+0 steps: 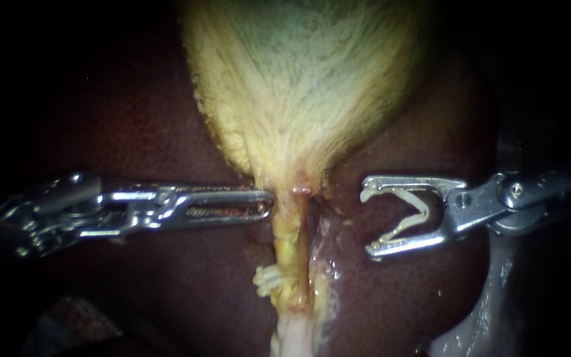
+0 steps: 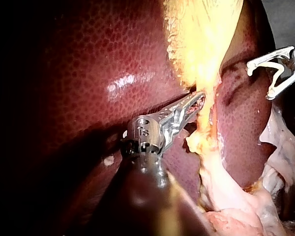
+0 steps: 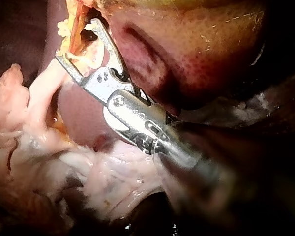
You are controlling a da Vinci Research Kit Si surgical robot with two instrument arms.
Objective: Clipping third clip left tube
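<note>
Right instrument (image 1: 368, 221): your jaws stand wide apart and carry a fresh clip (image 1: 421, 210) between them. Both jaws touch it, one from each side.
Left instrument (image 1: 269, 202): your jaws are pressed together. Their tip seems to pinch the left edge of the left tube (image 1: 285, 238), just under the gallbladder (image 1: 299, 86).
Left tube: it is the thin yellow string that runs down from the gallbladder over the dark liver (image 1: 133, 132). White set clips (image 1: 269, 281) sit on it lower down.
Where the fresh clip is: beside the tube, near it, but not touching it.
Step now: I think you are bringing the fresh clip over. It is not on the tube yet.
Next move: slide your right jaws across until the tube lies all the way inside the fresh clip. Aim for the bare part between your left tip and the set clips. Then squeeze.
Take care: catch only the tube, not the liver behind it.
</note>
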